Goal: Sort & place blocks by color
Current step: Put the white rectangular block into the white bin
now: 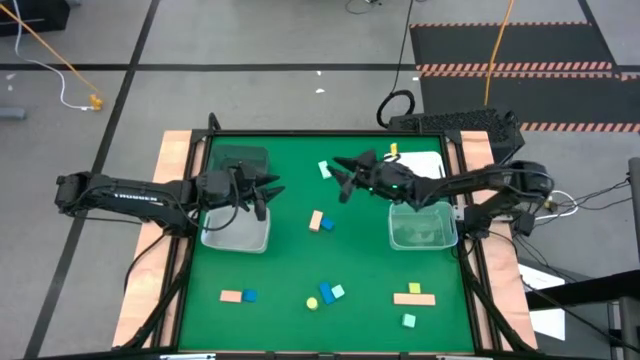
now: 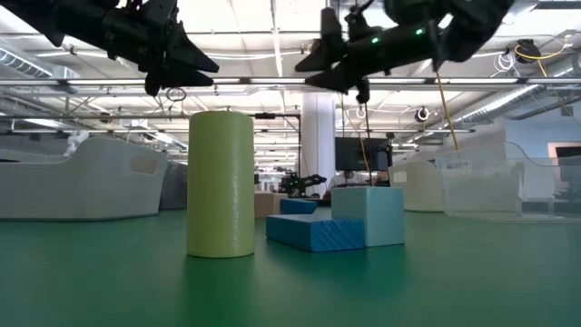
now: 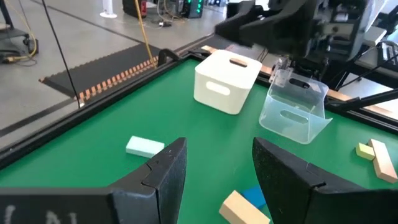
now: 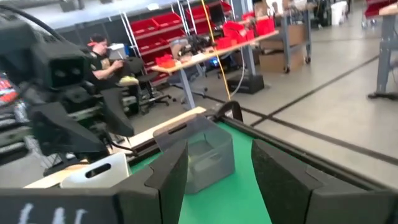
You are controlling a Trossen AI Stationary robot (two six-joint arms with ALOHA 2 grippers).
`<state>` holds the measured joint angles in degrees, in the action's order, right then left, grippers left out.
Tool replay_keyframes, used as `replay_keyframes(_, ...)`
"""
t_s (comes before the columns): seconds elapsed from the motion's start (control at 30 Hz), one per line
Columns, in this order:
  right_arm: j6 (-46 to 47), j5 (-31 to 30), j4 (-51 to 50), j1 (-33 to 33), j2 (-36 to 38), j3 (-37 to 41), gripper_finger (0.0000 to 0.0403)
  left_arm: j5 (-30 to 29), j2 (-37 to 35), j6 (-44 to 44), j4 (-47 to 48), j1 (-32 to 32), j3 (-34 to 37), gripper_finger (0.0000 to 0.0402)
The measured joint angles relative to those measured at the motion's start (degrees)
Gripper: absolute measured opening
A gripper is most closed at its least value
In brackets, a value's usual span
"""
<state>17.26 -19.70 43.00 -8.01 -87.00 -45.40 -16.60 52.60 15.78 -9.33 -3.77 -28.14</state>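
Small blocks lie scattered on the green table (image 1: 290, 260). A mint block (image 1: 324, 170) lies at the far middle. A salmon and blue pair (image 1: 320, 222) lies at the centre. Another salmon and blue pair (image 1: 238, 295), a yellow piece (image 1: 312, 302) with blue and mint blocks (image 1: 332, 292), yellow and salmon bars (image 1: 414, 295) and a mint cube (image 1: 408, 320) lie near the front. My left gripper (image 1: 272, 190) is open and empty above the table, left of centre. My right gripper (image 1: 340, 180) is open and empty, hovering by the far mint block. In the left wrist view the mint block (image 3: 144, 147) and salmon block (image 3: 244, 208) lie ahead of my open left gripper (image 3: 214, 168).
A dark bin (image 1: 240, 160) and a white bin (image 1: 235, 228) stand at the left. A white bin (image 1: 425, 163) and a clear bin (image 1: 422, 228) stand at the right. A seated person (image 4: 102, 59) shows beyond the table.
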Motion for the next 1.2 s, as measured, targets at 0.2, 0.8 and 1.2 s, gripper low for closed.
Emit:
replay_keyframes(0.2,0.1,-3.9,-0.7,-0.3,-9.2,-6.6,0.0177,0.0,0.0,1.3,1.0,0.0,0.0,0.0186)
replay_keyframes(0.8,18.5,-9.3,-20.0,-3.8,-22.4,-17.1,0.023,0.0,0.0,4.5,4.6,0.0,0.0,0.0186)
replay_keyframes(1.2,27.2,0.5,-21.1,-6.2,-26.6,-17.1,0.0231,0.0,0.0,5.8,4.7,0.0,0.0,0.0186)
